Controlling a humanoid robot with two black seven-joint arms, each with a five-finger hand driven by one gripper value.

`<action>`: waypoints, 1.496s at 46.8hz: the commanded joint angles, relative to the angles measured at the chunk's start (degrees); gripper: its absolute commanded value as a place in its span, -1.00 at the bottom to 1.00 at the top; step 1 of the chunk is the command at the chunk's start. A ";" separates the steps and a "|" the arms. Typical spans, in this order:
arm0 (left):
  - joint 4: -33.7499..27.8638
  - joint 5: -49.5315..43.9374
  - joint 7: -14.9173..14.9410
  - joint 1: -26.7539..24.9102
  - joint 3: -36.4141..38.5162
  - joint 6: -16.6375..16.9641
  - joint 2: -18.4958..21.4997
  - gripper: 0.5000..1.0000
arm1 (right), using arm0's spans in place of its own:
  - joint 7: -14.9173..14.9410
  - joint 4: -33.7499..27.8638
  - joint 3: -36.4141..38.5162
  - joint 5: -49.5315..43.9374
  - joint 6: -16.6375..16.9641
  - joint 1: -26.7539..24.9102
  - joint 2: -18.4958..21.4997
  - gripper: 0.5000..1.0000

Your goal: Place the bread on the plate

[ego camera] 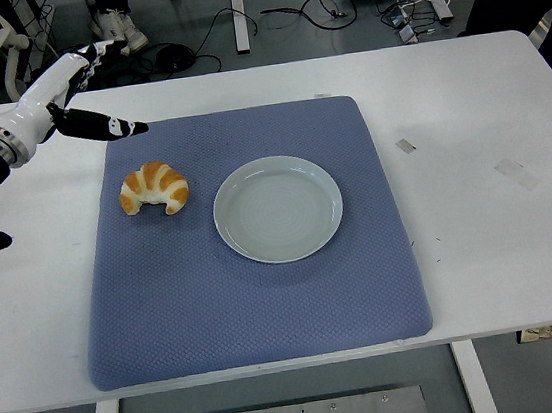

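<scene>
1. Golden-brown croissant bread (154,189) lies on blue quilted mat (257,299), just left of pale round plate (278,209), not touching it.
2. White-and-black left hand (75,90) hovers up-left of croissant, fingers spread, empty.

A white rectangular table (467,123) carries a large blue-grey quilted fabric mat (257,299), which lies slightly left of the middle and reaches almost to the near edge. Right of the mat, two small pieces of grey tape (406,145) (517,172) lie on the bare top, the second nearer the right edge.
</scene>
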 commanded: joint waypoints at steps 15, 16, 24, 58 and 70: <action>-4.68 2.04 8.79 -3.20 2.84 -7.73 1.47 0.89 | 0.01 0.00 0.00 0.00 -0.01 0.02 0.00 1.00; -4.60 2.04 9.40 -3.38 2.93 -8.70 1.47 0.89 | 0.01 0.00 0.00 0.00 -0.01 0.02 0.00 1.00; -4.33 4.50 11.08 -3.99 6.00 -10.20 1.47 0.88 | 0.01 0.00 0.00 0.00 -0.01 0.02 0.00 1.00; -1.52 13.90 11.34 -6.98 12.68 -11.96 1.12 0.75 | 0.01 0.00 0.00 0.00 -0.01 0.02 0.00 1.00; 0.32 16.63 11.08 -6.98 14.00 -10.82 0.07 0.73 | 0.01 0.00 0.00 0.00 -0.01 0.02 0.00 1.00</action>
